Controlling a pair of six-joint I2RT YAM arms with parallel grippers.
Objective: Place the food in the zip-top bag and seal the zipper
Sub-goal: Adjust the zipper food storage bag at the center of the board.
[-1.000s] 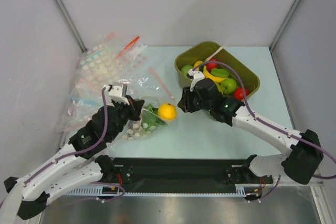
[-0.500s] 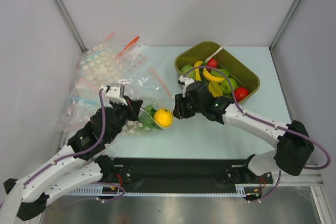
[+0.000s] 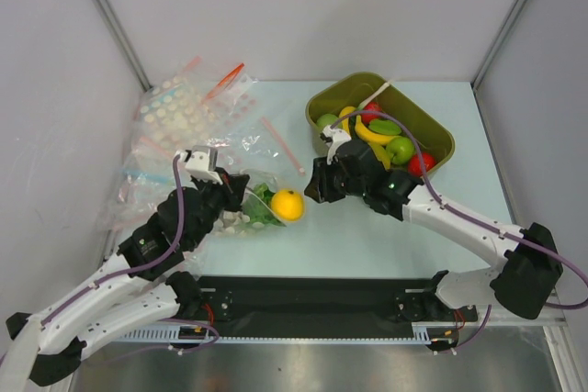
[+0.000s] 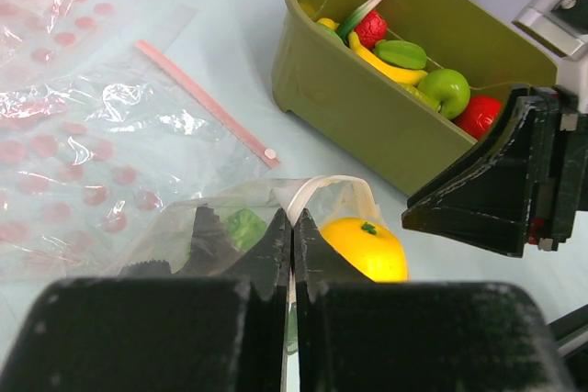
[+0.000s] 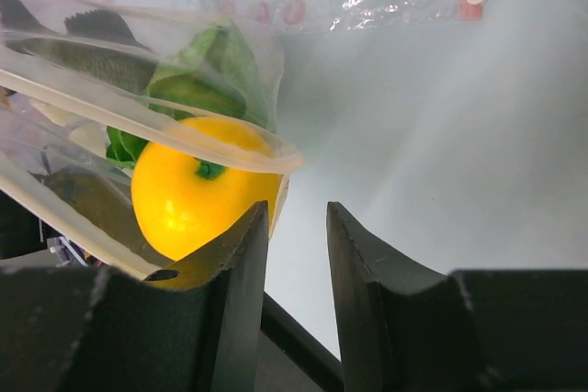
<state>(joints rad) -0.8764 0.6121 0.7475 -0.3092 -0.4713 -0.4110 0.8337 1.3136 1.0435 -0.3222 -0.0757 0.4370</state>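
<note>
While the zip-top bag (image 3: 237, 220) lies on the pale table (image 3: 367, 236) in front of the left arm, its upper lip is held up by the left gripper (image 4: 292, 236). The jaws of that gripper are clenched tight on the colourless zipper (image 4: 317, 187) edge, with no gap seen between the fingers. The bag's mouth is turned toward the right arm.

The green lettuce (image 4: 243, 227) is seen inside the bag, behind the dotted plastic. The yellow-orange fruit (image 3: 288, 205) is lodged at the mouth (partly under the bag's upper lip and partly out in the open, as seen from the right wrist) and is pressed up against the lettuce.

The right gripper (image 5: 296, 254) is placed just beside the fruit, on the side away from the bag. Its jaws are parted and nothing is gripped between them; only bare table is seen through the gap. One of its fingers (image 5: 230, 291) is set right against the fruit's lower side, though whether it is actually touching cannot be told.

Behind the right gripper an olive-green bin (image 4: 367, 126) is set near the far right of the table, and toy produce (image 3: 390, 140) in yellow, red and green is piled in it. Other clear bags (image 3: 184, 117), printed with pink dots and edged with pink strips, are spread over the far left of the table, the nearest one reaching close to the bin.
</note>
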